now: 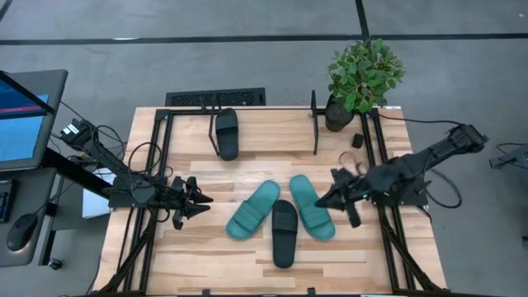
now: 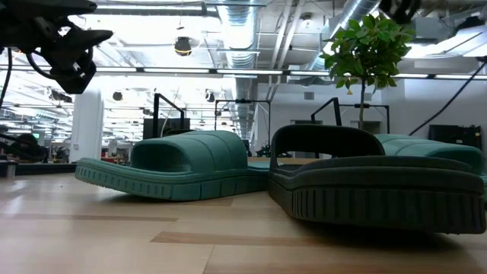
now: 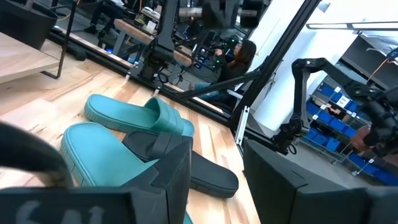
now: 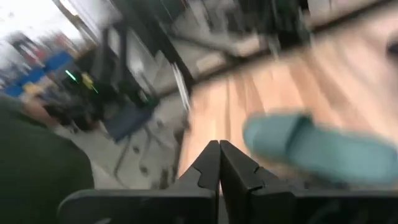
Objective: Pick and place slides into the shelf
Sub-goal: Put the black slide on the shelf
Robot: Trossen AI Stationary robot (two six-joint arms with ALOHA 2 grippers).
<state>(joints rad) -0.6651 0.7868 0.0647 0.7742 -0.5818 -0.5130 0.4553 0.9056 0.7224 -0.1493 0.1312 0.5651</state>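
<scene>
Three rubbery slides loose mid-table, one black rubbery slide (image 1: 227, 134) in the low black metal-bar shelf (image 1: 315, 122).

Left to right: left gripper (image 1: 200, 200), fingers part open, empty, low beside teal slide (image 1: 253, 209); black slide (image 1: 284, 232) lies between it and second teal slide (image 1: 312, 206), touching both. Right gripper (image 1: 323, 200), fingers pressed together, hovers at that slide's edge. Potted green plant (image 1: 360, 78) stands at the far right corner.
</scene>
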